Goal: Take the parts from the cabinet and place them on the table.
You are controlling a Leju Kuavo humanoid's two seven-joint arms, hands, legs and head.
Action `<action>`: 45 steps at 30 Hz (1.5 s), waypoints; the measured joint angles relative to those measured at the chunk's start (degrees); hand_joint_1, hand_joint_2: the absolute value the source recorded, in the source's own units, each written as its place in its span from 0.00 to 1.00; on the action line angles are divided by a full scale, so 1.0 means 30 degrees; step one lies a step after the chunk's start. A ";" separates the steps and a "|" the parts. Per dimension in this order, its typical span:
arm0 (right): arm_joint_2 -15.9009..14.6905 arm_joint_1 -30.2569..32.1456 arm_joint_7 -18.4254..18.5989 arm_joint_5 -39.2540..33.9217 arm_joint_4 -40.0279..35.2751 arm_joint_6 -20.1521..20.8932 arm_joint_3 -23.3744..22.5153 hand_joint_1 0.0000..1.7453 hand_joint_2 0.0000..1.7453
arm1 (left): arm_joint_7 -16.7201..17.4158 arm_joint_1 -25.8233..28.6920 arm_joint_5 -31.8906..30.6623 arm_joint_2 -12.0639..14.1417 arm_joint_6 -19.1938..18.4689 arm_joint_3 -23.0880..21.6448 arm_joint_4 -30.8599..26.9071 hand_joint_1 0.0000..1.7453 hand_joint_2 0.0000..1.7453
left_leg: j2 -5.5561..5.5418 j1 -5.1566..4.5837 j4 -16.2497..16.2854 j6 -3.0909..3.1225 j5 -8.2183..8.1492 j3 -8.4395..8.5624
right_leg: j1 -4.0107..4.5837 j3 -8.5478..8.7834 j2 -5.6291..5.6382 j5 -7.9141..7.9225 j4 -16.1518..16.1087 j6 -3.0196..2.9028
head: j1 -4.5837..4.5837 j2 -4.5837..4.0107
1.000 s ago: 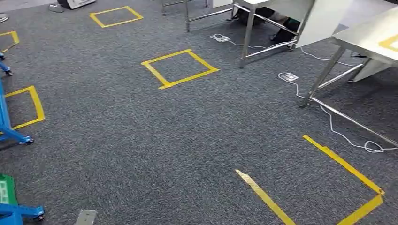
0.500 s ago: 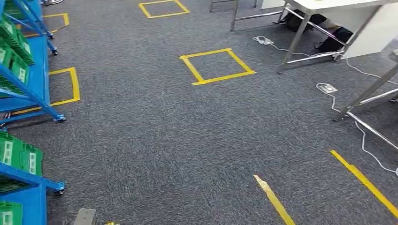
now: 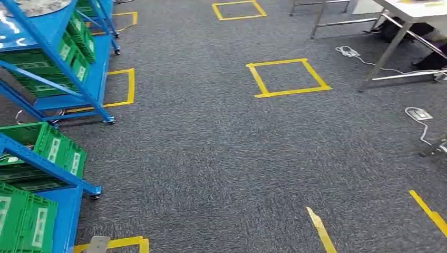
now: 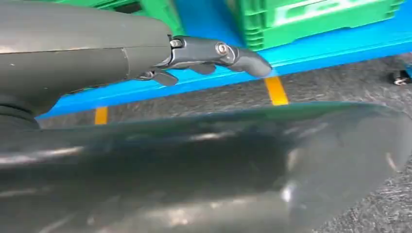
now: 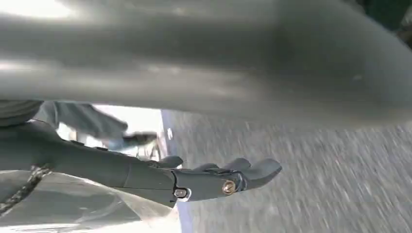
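Note:
Blue cabinet racks stand at the left in the head view, loaded with green bins; what lies inside the bins is hidden. The white table shows at the far upper right. My left hand hangs beside my body with its fingers stretched out and nothing in them, close to a green bin on a blue shelf. My right hand also hangs empty above the grey carpet, its fingers extended and apart.
Grey carpet carries yellow tape squares and a loose tape strip. A white cable with a power strip lies near the metal table legs at the right. Open floor lies between the racks and the tables.
The camera has turned left: the whole scene slid right, the blue racks with green bins came into view and the tables moved toward the right edge.

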 joint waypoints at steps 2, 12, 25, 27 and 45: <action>-0.0015 -0.0013 0.0000 -0.0007 0.0000 -0.0022 0.0000 0.00 0.00 | 0.0000 0.0034 -0.0058 -0.0022 0.0000 0.0000 0.0022 0.00 0.00 | 0.0094 0.0120 0.1513 -0.0109 -0.0382 -0.0593 | 0.0034 0.0005 -0.0586 -0.0055 0.0017 0.0009 | -0.0007 0.0000; -0.0007 -0.0358 0.0037 0.0000 0.0000 -0.0015 0.0000 0.00 0.00 | 0.0015 0.0170 -0.0153 0.0000 0.0044 0.0007 0.0036 0.00 0.00 | 0.0662 -0.0032 -0.4592 0.0734 0.2198 0.2554 | 0.0068 0.0290 -0.1421 -0.0834 0.0291 0.0905 | 0.0044 0.0000; -0.0007 -0.0128 -0.0255 -0.0007 0.0015 -0.0022 0.0000 0.00 0.00 | 0.0022 0.0054 -0.0372 -0.0007 0.0087 0.0044 0.0073 0.00 0.00 | -0.2348 0.0068 -0.4415 0.0386 0.2356 0.2216 | -0.0002 -0.0573 0.1455 -0.0045 0.0540 0.0574 | 0.0175 0.0000; 0.0007 -0.0134 -0.0102 0.0000 0.0015 -0.0022 0.0000 0.00 0.00 | 0.0022 0.0141 -0.0379 0.0029 0.0095 0.0080 0.0080 0.00 0.00 | -0.2206 0.0093 -0.4219 0.0181 0.2136 0.2100 | -0.0161 -0.0485 0.0899 0.0148 0.0278 0.0289 | 0.0160 0.0000; -0.0007 -0.0165 -0.0146 0.0131 0.0015 -0.0058 0.0000 0.00 0.00 | -0.0007 -0.0070 -0.0634 0.0044 0.0138 0.0262 0.0117 0.00 0.00 | 0.0299 0.0037 -0.4300 0.0881 0.2177 0.2284 | -0.0007 -0.1540 -0.0070 -0.2477 0.3656 0.0993 | 0.0386 0.0000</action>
